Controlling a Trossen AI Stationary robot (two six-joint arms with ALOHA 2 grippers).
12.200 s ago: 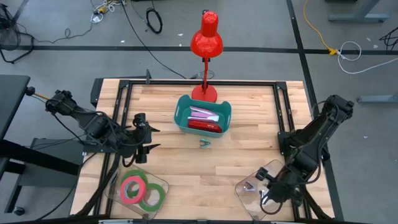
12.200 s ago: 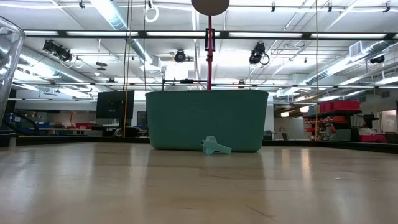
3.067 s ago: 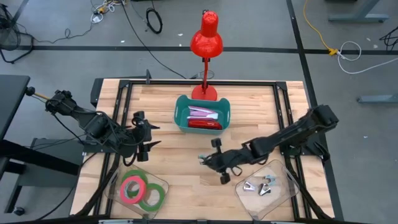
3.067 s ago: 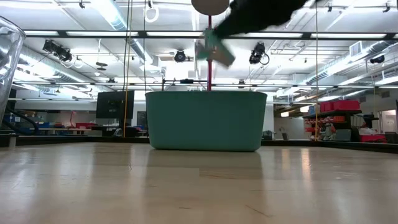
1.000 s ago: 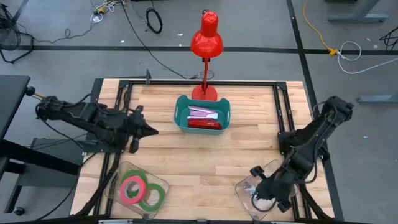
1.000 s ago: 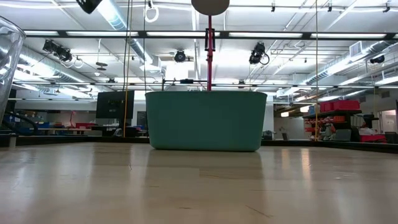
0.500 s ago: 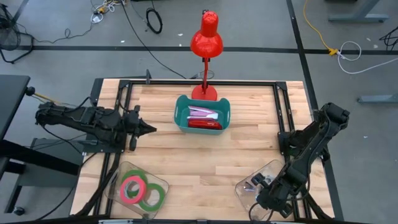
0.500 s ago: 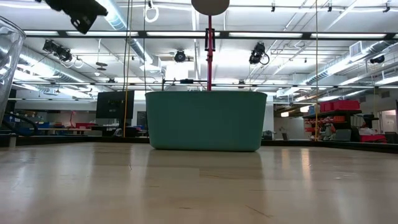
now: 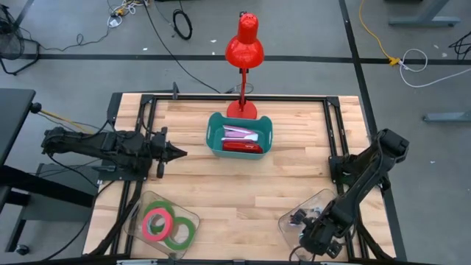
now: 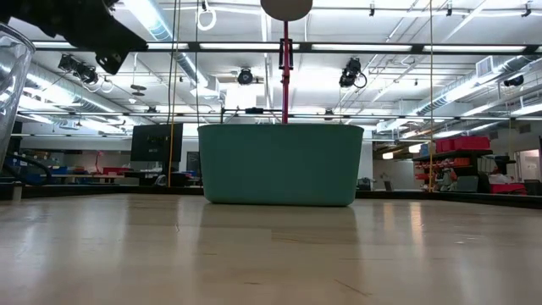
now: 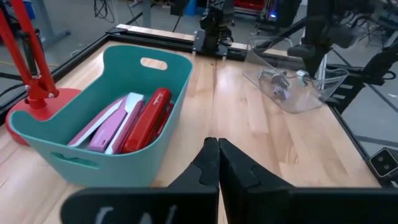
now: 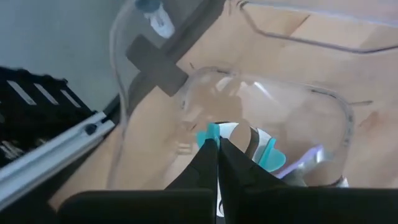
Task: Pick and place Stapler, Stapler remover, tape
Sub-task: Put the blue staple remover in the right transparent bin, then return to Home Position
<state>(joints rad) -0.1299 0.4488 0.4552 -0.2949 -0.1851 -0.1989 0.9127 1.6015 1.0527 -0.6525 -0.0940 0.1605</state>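
A teal bin [image 9: 240,138] at the table's far middle holds a red stapler [image 11: 146,118] and pale pink ones. My left gripper [image 9: 179,153] hovers shut to the bin's left, pointing at it, with nothing held [image 11: 214,152]. Three tape rolls, one red-pink [image 9: 156,222] and two green [image 9: 179,232], lie flat in a clear tray at the near left. My right gripper [image 9: 309,237] is shut and reaches down toward the clear tray [image 9: 321,200] at the near right. A teal and white stapler remover [image 12: 266,154] lies there below its tips [image 12: 216,149]. Whether my right gripper's shut fingertips touch the stapler remover inside the clear tray cannot be told. My left gripper touches nothing.
A red desk lamp [image 9: 244,43] stands behind the bin, its base [image 9: 241,111] at the far edge. Metal stapler removers [image 11: 280,84] also lie in the near right tray. Bare wood stretches between the bin and the two trays [image 9: 243,191]. Black frame rails run along the table's edges.
My right gripper, still shut, has gone toward the table's near edge and down toward the clear tray. My left arm has stretched out more level and come lower, showing larger at the low view's upper left; its gripper has shut beside the bin.
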